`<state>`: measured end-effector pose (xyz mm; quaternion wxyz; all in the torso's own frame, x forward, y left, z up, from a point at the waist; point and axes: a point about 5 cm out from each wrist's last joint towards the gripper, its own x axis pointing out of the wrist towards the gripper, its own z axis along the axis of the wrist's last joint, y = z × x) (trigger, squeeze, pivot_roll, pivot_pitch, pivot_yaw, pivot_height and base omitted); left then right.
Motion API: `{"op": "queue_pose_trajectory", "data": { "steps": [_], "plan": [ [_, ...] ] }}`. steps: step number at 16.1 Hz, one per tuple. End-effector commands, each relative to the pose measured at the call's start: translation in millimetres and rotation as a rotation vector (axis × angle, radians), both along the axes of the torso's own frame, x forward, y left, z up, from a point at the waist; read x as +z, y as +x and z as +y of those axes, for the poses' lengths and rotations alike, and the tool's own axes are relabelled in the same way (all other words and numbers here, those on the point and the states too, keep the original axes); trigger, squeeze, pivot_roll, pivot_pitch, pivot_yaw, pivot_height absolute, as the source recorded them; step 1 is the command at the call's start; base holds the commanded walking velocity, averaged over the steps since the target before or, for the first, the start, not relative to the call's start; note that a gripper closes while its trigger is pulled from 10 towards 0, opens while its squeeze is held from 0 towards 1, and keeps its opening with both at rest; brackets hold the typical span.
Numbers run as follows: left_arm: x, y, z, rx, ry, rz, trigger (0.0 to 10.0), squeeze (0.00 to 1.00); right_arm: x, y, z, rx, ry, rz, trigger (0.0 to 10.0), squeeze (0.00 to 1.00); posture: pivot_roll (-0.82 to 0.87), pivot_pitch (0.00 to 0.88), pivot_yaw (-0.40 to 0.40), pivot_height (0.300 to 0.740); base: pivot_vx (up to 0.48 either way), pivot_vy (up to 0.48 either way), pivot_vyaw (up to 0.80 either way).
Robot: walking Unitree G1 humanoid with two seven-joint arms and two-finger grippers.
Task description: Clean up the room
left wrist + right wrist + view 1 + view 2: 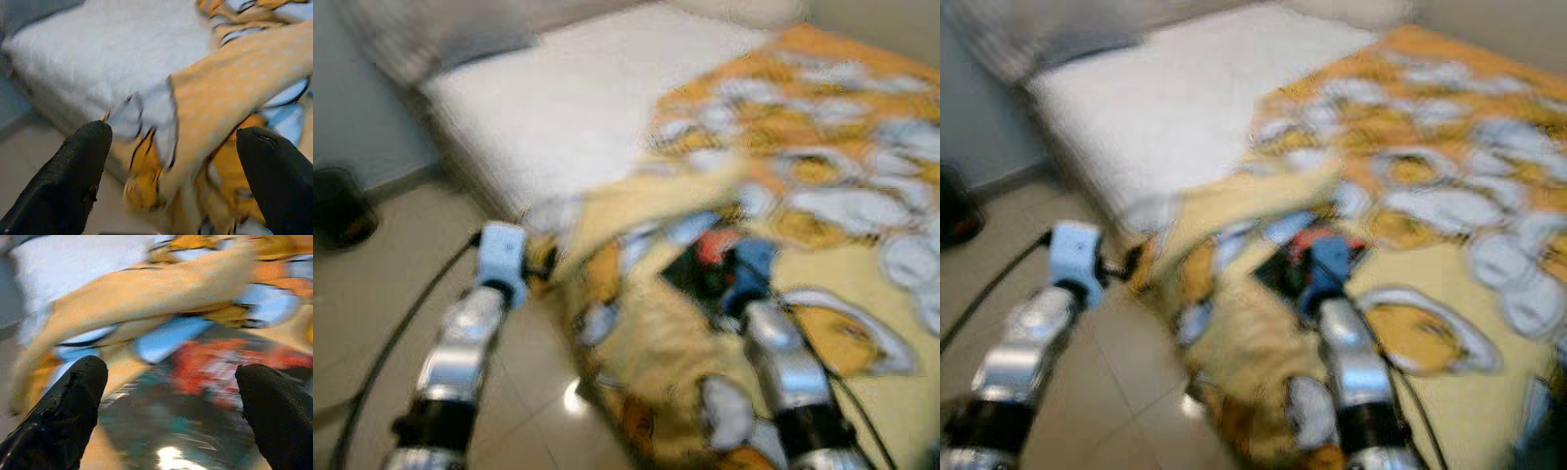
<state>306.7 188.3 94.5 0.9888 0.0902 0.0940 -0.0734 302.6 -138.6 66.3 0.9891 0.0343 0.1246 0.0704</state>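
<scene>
Both hands were spread wide and held nothing: left hand (171, 161) near the blanket (822, 186) edge, right hand (166, 396) above it. The yellow patterned blanket lay rumpled on the bed (578, 108).

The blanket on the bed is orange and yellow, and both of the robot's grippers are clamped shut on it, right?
Not quite. The blanket is orange and yellow, but both grippers are open: the wrist views show the left gripper and right gripper with fingers spread apart, holding nothing.
</scene>
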Motion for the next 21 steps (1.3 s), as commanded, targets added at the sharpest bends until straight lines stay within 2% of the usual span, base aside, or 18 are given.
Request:
{"op": "queue_pose_trajectory", "data": {
  "steps": [1,4,10,14,15,16,21],
  "plan": [
    [2,-0.5,-16.4,-0.084,0.022,-0.017,10.0,0.50,-6,-3.8,-11.0,-0.040,0.017,0.032,10.0,0.00,-0.05,0.000,0.032,0.740,0.000,0.000,0.00],
    [1,-6.8,-26.8,-0.204,0.069,-0.013,10.0,0.51,-6,-4.3,-14.0,-0.065,0.034,0.037,10.0,0.00,-0.05,0.000,0.031,0.740,0.000,0.000,0.00],
    [0,-11.8,-25.8,-0.229,0.077,-0.001,10.0,0.51,-9,-7.7,-18.0,-0.089,0.047,0.052,10.0,0.00,-0.04,0.000,0.031,0.740,0.000,0.000,0.00],
    [-2,-8.2,-20.2,-0.144,0.056,0.008,10.0,0.46,-9,-8.4,-18.2,-0.086,0.039,0.056,10.0,0.00,-0.04,0.000,0.032,0.740,0.000,0.000,0.00],
    [-2,-7.3,-17.3,-0.107,0.036,0.012,10.0,0.36,-9,-8.8,-17.6,-0.080,0.038,0.058,10.0,0.00,-0.04,0.000,0.030,0.740,0.000,0.000,0.00],
    [-2,-7.0,-15.5,-0.084,0.021,0.013,10.0,0.34,-9,-8.8,-16.9,-0.074,0.038,0.060,10.0,0.00,-0.04,0.000,0.029,0.740,0.000,0.000,0.00],
    [0,-5.6,-12.4,-0.064,0.006,0.008,10.0,0.35,-8,-7.9,-14.6,-0.054,0.026,0.053,10.0,0.00,-0.04,0.000,0.028,0.740,0.000,0.000,0.00]
  ]
}}
